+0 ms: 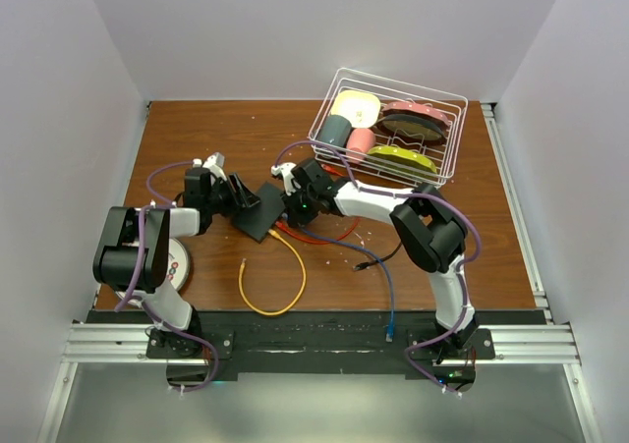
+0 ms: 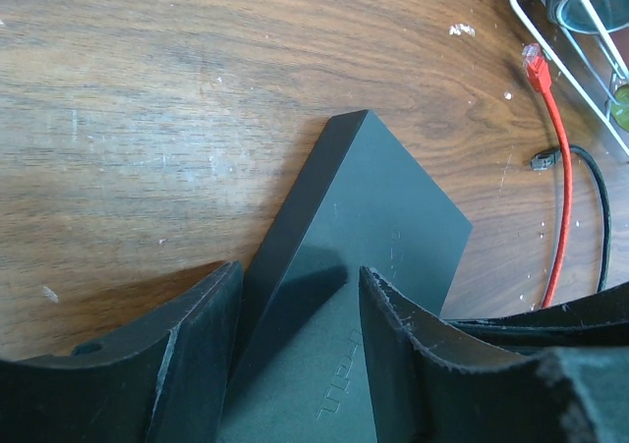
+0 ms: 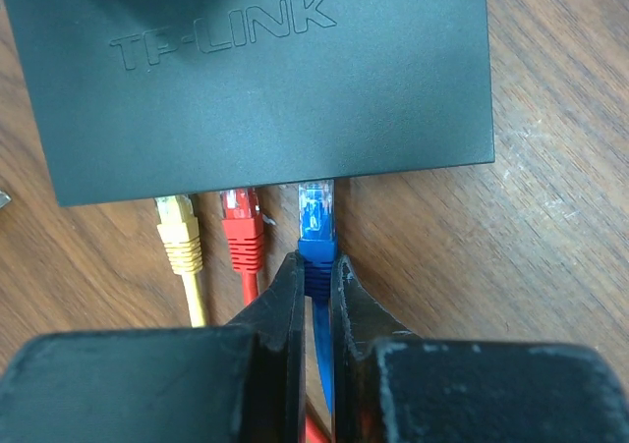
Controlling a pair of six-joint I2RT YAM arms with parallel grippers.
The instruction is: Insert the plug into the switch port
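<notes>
The switch (image 3: 256, 80), a flat matte-black box, lies left of the table's middle (image 1: 260, 217). My left gripper (image 2: 300, 286) straddles one of its corners (image 2: 373, 207), with one finger beside its edge and the other over its top. My right gripper (image 3: 316, 271) is shut on the boot of a blue plug (image 3: 316, 229). The plug's clear tip sits at the port edge of the switch, just going under it. A yellow plug (image 3: 179, 229) and a red plug (image 3: 241, 229) sit in the ports beside it. From above, both grippers meet at the switch, left (image 1: 242, 197) and right (image 1: 292, 207).
A white wire basket (image 1: 462, 97) with dishes and cups stands at the back right. A yellow cable (image 1: 285, 296), a red cable (image 1: 324, 235), a black cable (image 1: 378, 258) and a blue cable (image 1: 391, 310) trail over the wooden table. A round white object (image 1: 179, 266) lies by the left arm.
</notes>
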